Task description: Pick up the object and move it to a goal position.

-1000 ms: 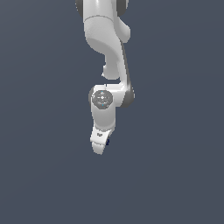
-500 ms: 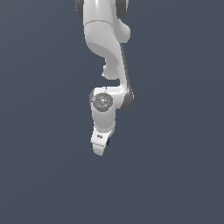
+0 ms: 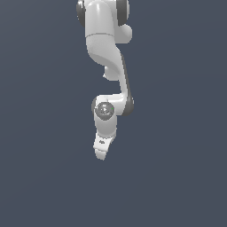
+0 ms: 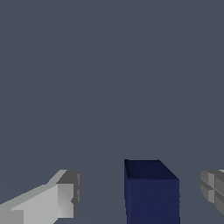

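Note:
In the wrist view the dark navy-blue cube (image 4: 151,190) sits on the grey-blue ground between my two fingers. One white fingertip (image 4: 66,195) is well clear of it on one side; the other fingertip (image 4: 212,185) is closer on the other side. Neither touches it. My gripper (image 4: 140,187) is open around the cube. In the exterior view the white arm hangs down from the top of the picture and the gripper (image 3: 102,153) points at the ground. The cube is hidden there behind the hand.
Plain grey-blue ground (image 3: 177,177) lies all around the arm. No other object shows in either view.
The hand has sunk a little lower in the exterior view over the last second. The arm's pose is otherwise much the same.

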### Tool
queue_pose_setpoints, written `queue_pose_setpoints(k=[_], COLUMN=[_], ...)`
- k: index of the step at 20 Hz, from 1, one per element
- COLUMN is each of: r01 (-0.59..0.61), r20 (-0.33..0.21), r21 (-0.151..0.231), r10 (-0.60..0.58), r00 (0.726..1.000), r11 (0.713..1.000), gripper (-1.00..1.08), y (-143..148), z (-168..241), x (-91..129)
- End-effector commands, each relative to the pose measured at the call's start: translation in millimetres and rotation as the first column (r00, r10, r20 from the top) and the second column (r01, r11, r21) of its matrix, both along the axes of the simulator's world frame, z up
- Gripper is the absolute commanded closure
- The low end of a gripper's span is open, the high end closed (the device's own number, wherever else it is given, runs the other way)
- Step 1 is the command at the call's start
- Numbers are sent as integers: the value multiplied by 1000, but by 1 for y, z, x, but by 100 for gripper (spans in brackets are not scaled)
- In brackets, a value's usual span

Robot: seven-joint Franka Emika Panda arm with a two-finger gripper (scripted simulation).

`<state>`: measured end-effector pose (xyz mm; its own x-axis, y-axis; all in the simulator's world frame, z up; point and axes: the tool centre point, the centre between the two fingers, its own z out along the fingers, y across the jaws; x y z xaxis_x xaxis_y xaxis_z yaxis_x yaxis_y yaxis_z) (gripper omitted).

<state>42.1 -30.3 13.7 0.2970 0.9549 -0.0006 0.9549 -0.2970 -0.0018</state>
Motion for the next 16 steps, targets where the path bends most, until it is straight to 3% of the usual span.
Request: queue_pose_setpoints(k=[1,16], r01=[0,1], r20=[2,2], r21=[0,0], r10=[0,-1], r00=[1000,1000], r11=[1000,1000], gripper=[108,108], y=[0,0], z=[-1,2], x=[1,-2])
